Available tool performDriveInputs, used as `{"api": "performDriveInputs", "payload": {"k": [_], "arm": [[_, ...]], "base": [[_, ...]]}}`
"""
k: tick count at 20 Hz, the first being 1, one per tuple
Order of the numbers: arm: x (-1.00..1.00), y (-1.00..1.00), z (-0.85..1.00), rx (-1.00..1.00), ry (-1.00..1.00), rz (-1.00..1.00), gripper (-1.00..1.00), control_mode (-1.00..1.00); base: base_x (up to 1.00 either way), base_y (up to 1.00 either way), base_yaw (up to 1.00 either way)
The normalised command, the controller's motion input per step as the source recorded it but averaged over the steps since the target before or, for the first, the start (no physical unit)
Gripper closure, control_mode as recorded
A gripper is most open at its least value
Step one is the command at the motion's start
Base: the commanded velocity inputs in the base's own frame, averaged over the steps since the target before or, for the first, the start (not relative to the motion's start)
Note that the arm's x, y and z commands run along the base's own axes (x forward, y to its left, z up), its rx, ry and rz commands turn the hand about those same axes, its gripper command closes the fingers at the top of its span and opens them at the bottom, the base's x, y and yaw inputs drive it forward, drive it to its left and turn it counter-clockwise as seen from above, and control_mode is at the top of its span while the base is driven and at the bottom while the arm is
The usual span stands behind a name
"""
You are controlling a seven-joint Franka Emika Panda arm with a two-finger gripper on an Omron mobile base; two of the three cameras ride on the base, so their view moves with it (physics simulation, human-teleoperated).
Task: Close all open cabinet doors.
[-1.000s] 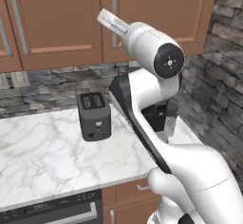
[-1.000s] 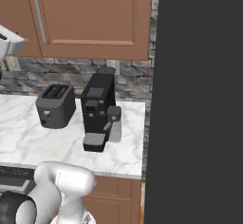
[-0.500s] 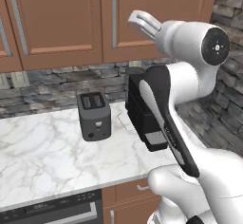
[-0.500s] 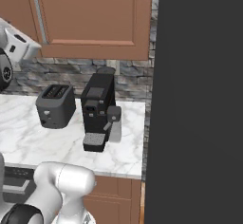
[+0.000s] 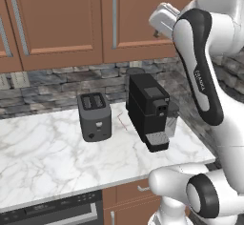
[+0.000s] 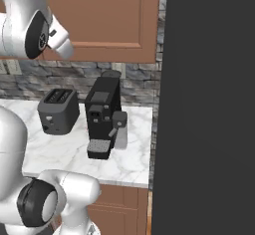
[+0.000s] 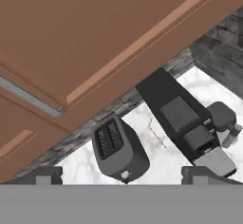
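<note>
Hanging up high right in front of the cabinet doors [image 5: 143,14], nose still well short of the wood. Holding the jaws spread wide and pinching nothing, going by the two dark tips sitting far apart in the hand view. Looking straight ahead of the jaws at a door panel [image 7: 95,38], with the silver handle [image 5: 114,16] off to one side. Honestly not spotting any door swung out near the jaws here; both of these seem flush, so probably hunting for one somewhere else.

Worrying mostly about:
- scraping or thumping the panel ahead of the jaws if pushing forward too far
- catching a spread finger on that handle while sliding sideways along the wood
- dropping down and clipping the coffee machine [image 5: 150,112] well below the jaws, or the toaster [image 5: 95,117] beside it on the counter [image 5: 43,148]
- swinging blind toward the big dark slab [image 6: 209,104] off to the side, not being able to tell what that is
</note>
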Motion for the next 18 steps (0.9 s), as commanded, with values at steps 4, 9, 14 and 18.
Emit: {"api": "performDriveInputs", "payload": {"k": [4,9,14,18], "arm": [[0.03,-0.10,-0.61,-0.01,0.06,0.00,-1.00,-1.00],[-0.13,0.00,-0.35,-0.07,-0.01,0.00,-1.00,-1.00],[-0.58,0.00,0.00,-0.04,-0.04,0.00,-1.00,-1.00],[-0.85,0.00,0.00,-0.03,-0.19,0.02,-1.00,-1.00]], "base": [[0.00,0.00,0.00],[0.00,0.00,0.00],[0.00,0.00,0.00],[0.00,0.00,0.00]]}}
